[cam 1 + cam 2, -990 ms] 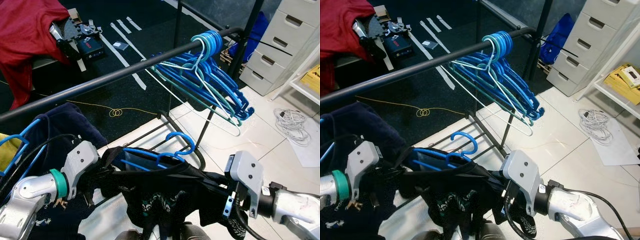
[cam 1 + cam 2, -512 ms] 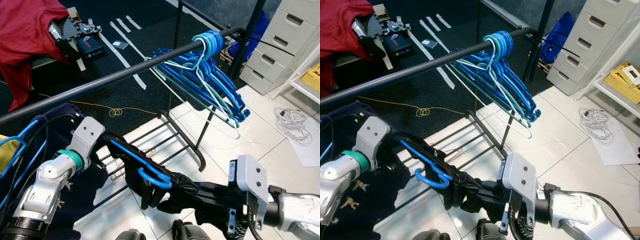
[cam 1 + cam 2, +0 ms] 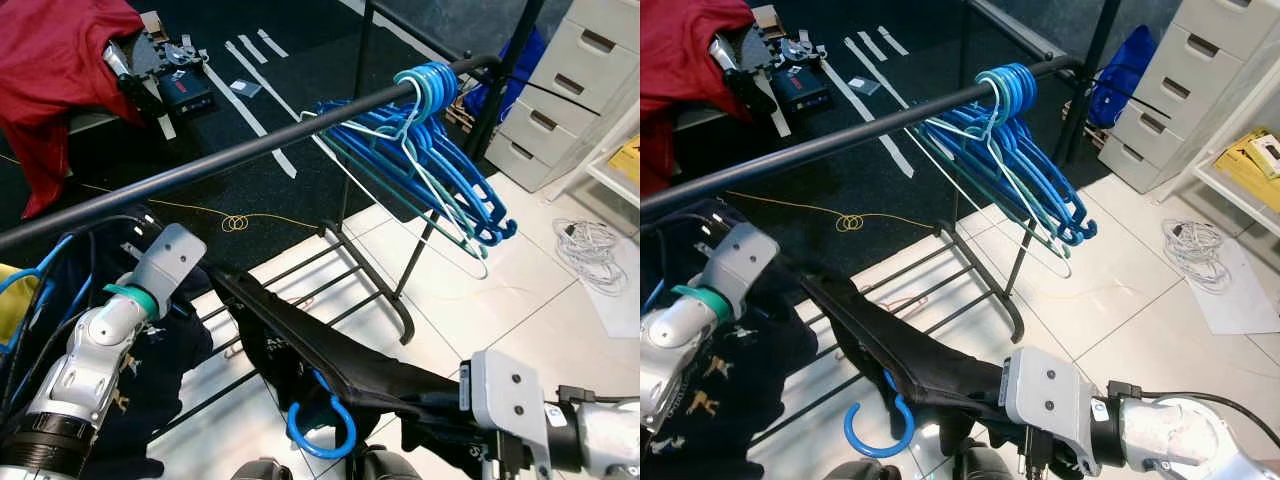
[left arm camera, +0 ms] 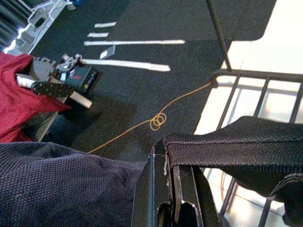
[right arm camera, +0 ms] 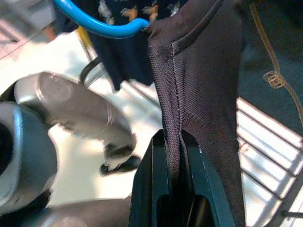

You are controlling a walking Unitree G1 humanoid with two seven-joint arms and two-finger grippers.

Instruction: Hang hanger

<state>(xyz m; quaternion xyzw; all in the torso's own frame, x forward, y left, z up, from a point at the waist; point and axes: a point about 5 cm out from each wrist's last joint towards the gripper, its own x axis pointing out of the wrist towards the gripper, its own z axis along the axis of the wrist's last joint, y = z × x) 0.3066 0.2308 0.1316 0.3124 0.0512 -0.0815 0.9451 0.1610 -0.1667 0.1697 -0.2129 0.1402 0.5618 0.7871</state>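
Black cloth (image 3: 330, 355) stretches taut between both arms, left pincer (image 4: 173, 182) and right pincer (image 5: 174, 165) each clamped on a hem. The blue hanger (image 3: 320, 432) dangles hook-down beneath it, well below the rail (image 3: 230, 155); it could slip free and drop onto the white tile floor (image 3: 500, 300) beside the black mat (image 3: 300, 70).

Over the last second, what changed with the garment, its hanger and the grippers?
The black garment, bunched a second ago, is now stretched taut between the left gripper and right gripper. Its blue hanger's hook, upright before, has swung down and hangs below the cloth. Both grippers stay clamped on it. The blue hangers remain on the rail.
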